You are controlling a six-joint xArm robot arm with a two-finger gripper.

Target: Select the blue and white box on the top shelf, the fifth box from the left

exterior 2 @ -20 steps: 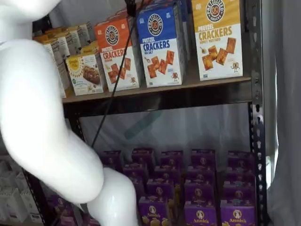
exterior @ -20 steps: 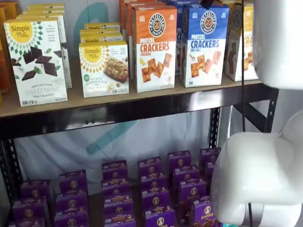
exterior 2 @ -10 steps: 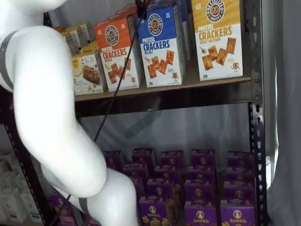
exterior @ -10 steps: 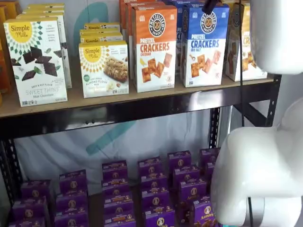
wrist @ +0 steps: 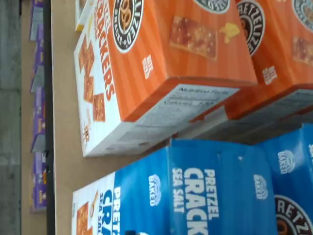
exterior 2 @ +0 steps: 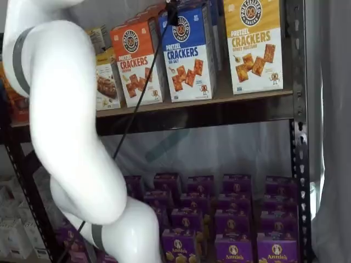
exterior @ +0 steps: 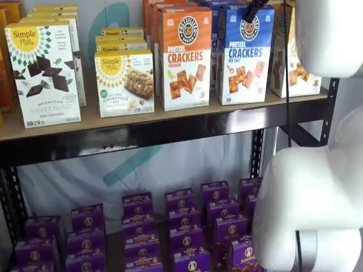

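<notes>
The blue and white box (exterior: 245,54) stands upright on the top shelf (exterior: 85,122), between an orange cheddar box (exterior: 184,56) and a yellow-topped box (exterior: 295,62). It shows in both shelf views (exterior 2: 188,55). In the wrist view its blue top and front (wrist: 195,196) lie close below the camera, beside the orange box (wrist: 146,73). Only the black tip of my gripper (exterior: 253,5) shows at one shelf view's top edge, just above the blue box's top, with a cable hanging beside it. It also shows in the other shelf view (exterior 2: 171,8). No gap or grasp can be made out.
My white arm (exterior 2: 66,109) fills the left of a shelf view and the right of a shelf view (exterior: 317,198). Simple Mills boxes (exterior: 42,71) stand at the shelf's left. Several small purple boxes (exterior: 181,226) fill the lower level. More blue boxes stand behind the front one.
The arm has swung further toward the shelf. The black gripper tip has shifted sideways to sit over the blue box's top. The boxes have not moved.
</notes>
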